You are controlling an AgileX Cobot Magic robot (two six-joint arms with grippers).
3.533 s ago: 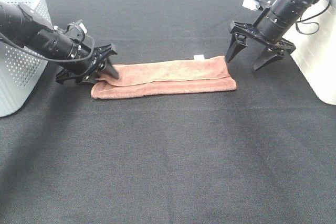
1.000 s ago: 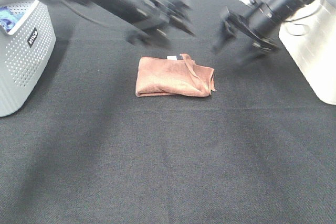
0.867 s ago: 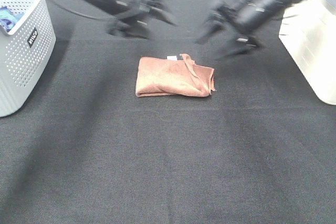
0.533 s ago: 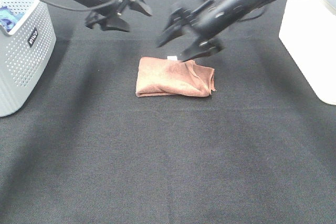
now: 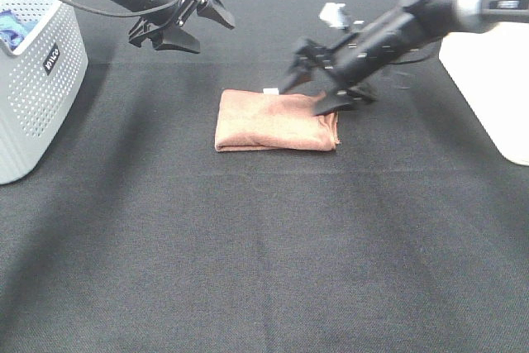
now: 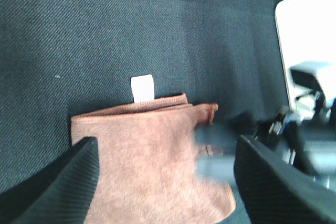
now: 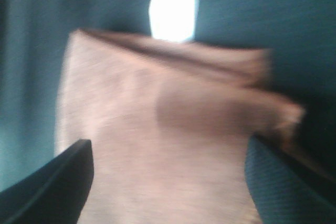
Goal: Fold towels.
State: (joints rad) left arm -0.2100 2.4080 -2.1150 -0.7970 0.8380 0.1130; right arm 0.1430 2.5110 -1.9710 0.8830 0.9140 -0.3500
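The terracotta towel (image 5: pixel 277 120) lies folded into a small rectangle in the middle of the black table, its white tag (image 5: pixel 269 90) at the far edge. My right gripper (image 5: pixel 304 98) stands open low over the towel's far right corner, one finger (image 5: pixel 327 105) at the cloth. The right wrist view is blurred, with the towel (image 7: pixel 168 129) and tag (image 7: pixel 173 8) between my open fingers (image 7: pixel 52 182). My left gripper (image 5: pixel 211 35) hangs open and empty, above the table, behind and left of the towel. In the left wrist view, the towel (image 6: pixel 152 150) shows below.
A white perforated basket (image 5: pixel 41 80) holding a blue cloth (image 5: pixel 12 26) stands at the left edge. A white box (image 5: pixel 488 64) stands at the right edge. Bare black tabletop (image 5: pixel 264 245) stretches in front of the towel.
My right gripper swung in from the right to the towel's right end. My left arm pulled back and up. The towel's raised flap now lies flat.
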